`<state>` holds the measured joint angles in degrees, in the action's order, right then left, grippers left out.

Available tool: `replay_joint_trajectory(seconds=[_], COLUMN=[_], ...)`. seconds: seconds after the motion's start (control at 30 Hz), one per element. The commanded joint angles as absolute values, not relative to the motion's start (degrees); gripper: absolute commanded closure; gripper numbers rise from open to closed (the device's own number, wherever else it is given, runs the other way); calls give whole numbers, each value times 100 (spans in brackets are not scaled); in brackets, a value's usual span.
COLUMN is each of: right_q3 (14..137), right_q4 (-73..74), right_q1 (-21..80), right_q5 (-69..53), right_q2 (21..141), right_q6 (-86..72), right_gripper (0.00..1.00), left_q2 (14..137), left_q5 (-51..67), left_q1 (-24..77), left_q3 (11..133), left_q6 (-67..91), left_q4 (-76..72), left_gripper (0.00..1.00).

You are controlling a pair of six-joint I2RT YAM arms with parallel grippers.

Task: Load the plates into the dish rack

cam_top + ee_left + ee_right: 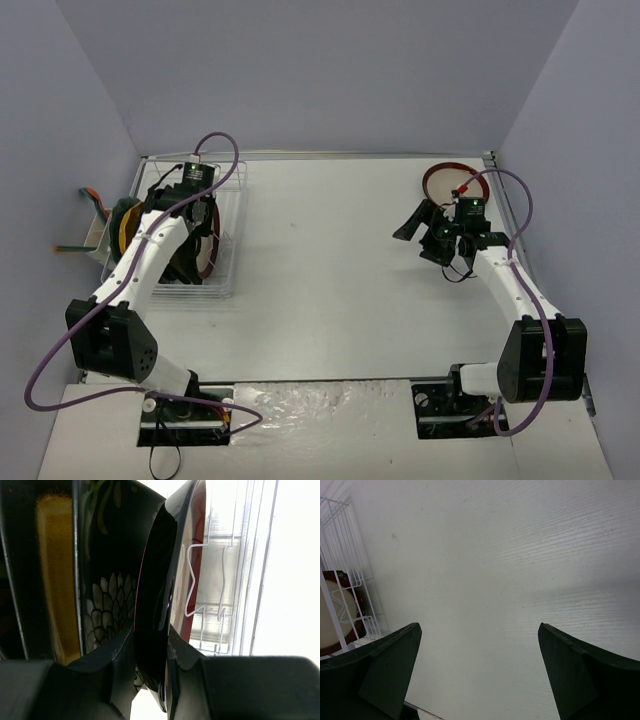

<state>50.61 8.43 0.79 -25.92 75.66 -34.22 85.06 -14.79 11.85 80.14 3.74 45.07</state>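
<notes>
**Seating a plate in the rack.** The held plate [156, 580], round with a glossy dark-red rim, stands on edge inside the dish rack [232, 280] at the left of the table [330, 270]. It is just beside a square black floral plate [105, 610], with a black-amber plate [55, 570] beyond that. Whether its lower edge rests in a base slot cannot be told. The left gripper [150, 635] is clamped on the rim, one finger against each face.

Judged best practice is to hold the plate upright and parallel to its neighbour and lower it until the slot bears the weight. The fingers should then part only slightly and lift straight out, because the gap to the floral plate is narrow and a sideways pull could tip the row. The wire wall [250, 580] lies close on the other side.

Across the table, one red-rimmed plate [448, 178] waits just behind the right gripper [479, 630], whose fingers are spread wide and empty.
</notes>
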Motion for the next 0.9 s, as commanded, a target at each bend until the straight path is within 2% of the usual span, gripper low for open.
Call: replay_joint_trajectory(seconds=[0.0,0.2,0.57,0.67,0.7,0.87], right_q3=[5058,5055,5159,5211,5250,5473], right_q4=[703,711,703,703,701,647], right_q1=[31,26,26,-137,-155,-258], right_q5=[-2513,-2450,-1967,-1679,-1456,-642], right_q2=[7501,7488,7436,7415,7411,7558], right_q6=[-3380,-3447,-3682,-3833,-3915,-4236], right_gripper=[0,0,0,0,0,0], left_q2=[8244,8217,7942,7829,7789,7671], left_q5=[-1706,-1697,-1557,-1448,-1403,-1137], left_q1=[1112,1071,1041,1037,1037,1046], left_q3=[8133,8059,8282,8432,8497,8694], left_q6=[435,377,220,185,185,253], left_q4=[3867,3877,4029,4068,4099,4150], left_gripper=[88,77,50,42,37,28])
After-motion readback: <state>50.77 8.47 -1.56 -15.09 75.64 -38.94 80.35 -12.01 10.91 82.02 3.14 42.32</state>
